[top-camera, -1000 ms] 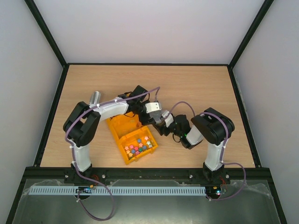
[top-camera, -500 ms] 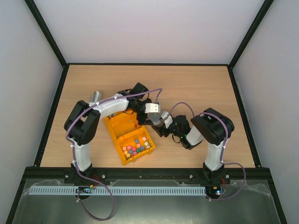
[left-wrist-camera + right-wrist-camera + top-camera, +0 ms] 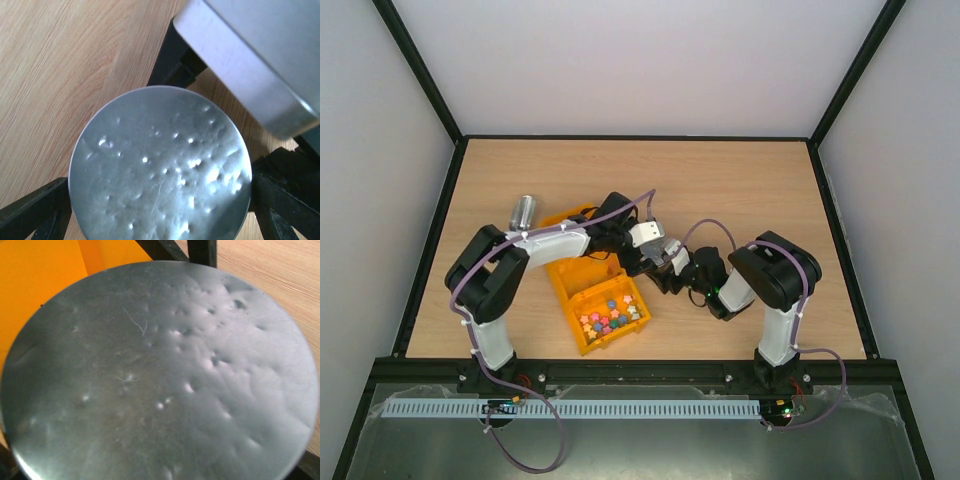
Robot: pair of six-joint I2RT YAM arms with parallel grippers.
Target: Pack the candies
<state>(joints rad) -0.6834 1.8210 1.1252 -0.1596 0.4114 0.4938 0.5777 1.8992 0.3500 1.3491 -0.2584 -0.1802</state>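
The candies are small bright pieces in pink, blue, yellow and green, lying in the near half of an open orange box. My left gripper is shut on a round metal tin just right of the box. In the left wrist view the tin's round dented bottom sits between my black fingers. My right gripper holds the same metal tin. Its round bottom fills the right wrist view and hides the jaws.
A small metal cylinder lies on the wooden table left of the box's lid. My right gripper's pale housing shows at the top right of the left wrist view. The orange box shows at the top left of the right wrist view.
My left arm's elbow has swung left and lower, uncovering more of the box's lid. Both grippers and the tin have stayed almost where they were.
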